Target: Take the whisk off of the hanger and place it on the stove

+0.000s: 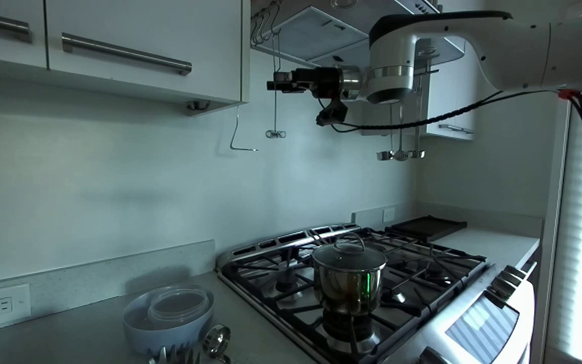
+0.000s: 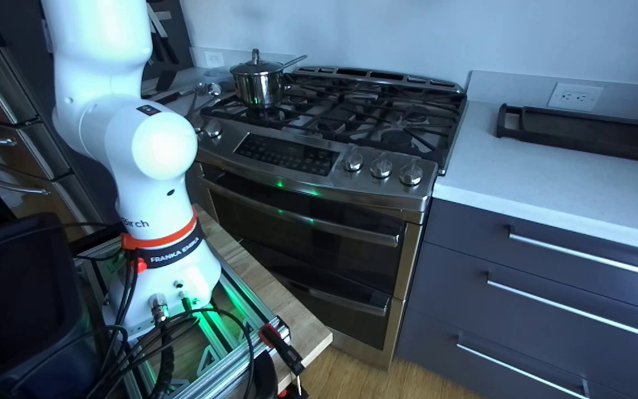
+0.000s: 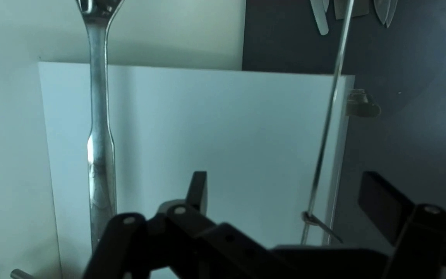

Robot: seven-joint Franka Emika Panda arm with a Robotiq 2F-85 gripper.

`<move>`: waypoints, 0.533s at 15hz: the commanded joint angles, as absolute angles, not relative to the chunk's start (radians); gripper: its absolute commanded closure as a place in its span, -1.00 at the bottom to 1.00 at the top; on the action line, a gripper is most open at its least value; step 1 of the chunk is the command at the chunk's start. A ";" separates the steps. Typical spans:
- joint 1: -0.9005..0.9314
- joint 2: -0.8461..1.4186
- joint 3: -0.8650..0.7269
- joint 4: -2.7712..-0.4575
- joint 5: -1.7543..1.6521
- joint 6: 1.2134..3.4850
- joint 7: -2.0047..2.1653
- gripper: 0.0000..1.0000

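The whisk is a very slim grey metal rod with a small bulbous end. It hangs upright below the hooks under the range hood. In the wrist view the whisk runs between my fingers, nearer the right one, apart from both; a small ring with a wire tail is on it. Its bulbous end is out of that view. My gripper is open around the rod; in an exterior view the gripper is level with its upper part. The stove stands below, also seen in an exterior view.
A lidded pot stands on a stove burner. A wider metal utensil hangs left of my fingers. A bent wire hook hangs by the cabinet. Shorter utensils hang behind the arm. A bowl is on the counter.
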State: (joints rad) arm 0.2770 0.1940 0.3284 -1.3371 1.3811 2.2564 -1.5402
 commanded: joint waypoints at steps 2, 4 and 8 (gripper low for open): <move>0.276 0.208 0.338 -1.308 1.421 2.260 -1.608 -0.47; 0.275 0.206 0.338 -1.305 1.425 2.254 -1.611 -0.17; 0.274 0.204 0.338 -1.303 1.422 2.252 -1.608 0.43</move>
State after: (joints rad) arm 0.2770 0.1973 0.3335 -1.3111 1.3966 2.2564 -1.5744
